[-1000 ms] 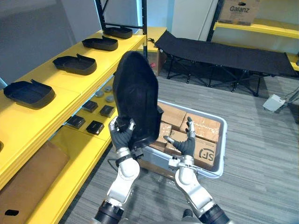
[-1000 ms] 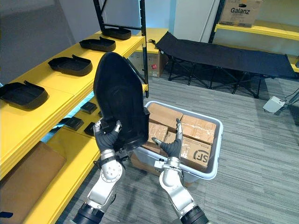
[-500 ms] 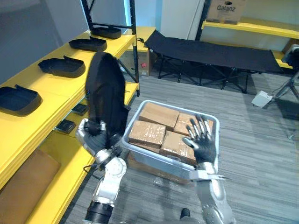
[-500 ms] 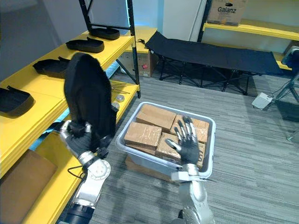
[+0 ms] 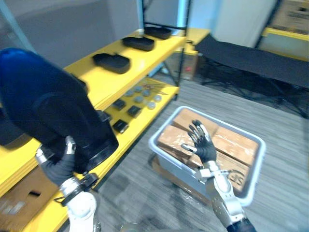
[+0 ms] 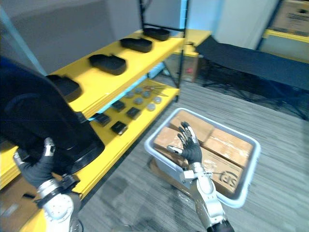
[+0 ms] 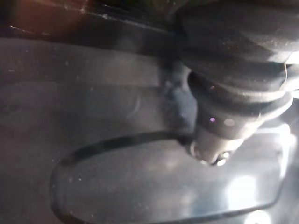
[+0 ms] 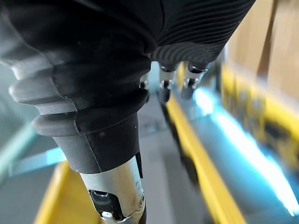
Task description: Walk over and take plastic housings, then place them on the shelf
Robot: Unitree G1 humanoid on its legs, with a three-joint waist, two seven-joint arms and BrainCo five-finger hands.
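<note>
We are turning toward the yellow shelf (image 5: 145, 53). The whole view is swinging compared with half a second ago, so that shift is ours, not the things'. Our left hand (image 6: 37, 169) is gripping the lower rim of the black plastic housing (image 5: 50, 113). The housing is now tilting in front of the top board's near end, no longer upright beside the grey bin (image 6: 237, 202). Our right hand (image 5: 202, 142) is hovering over the cardboard boxes (image 5: 237, 143), fingers spread and empty. We judge placement close.
</note>
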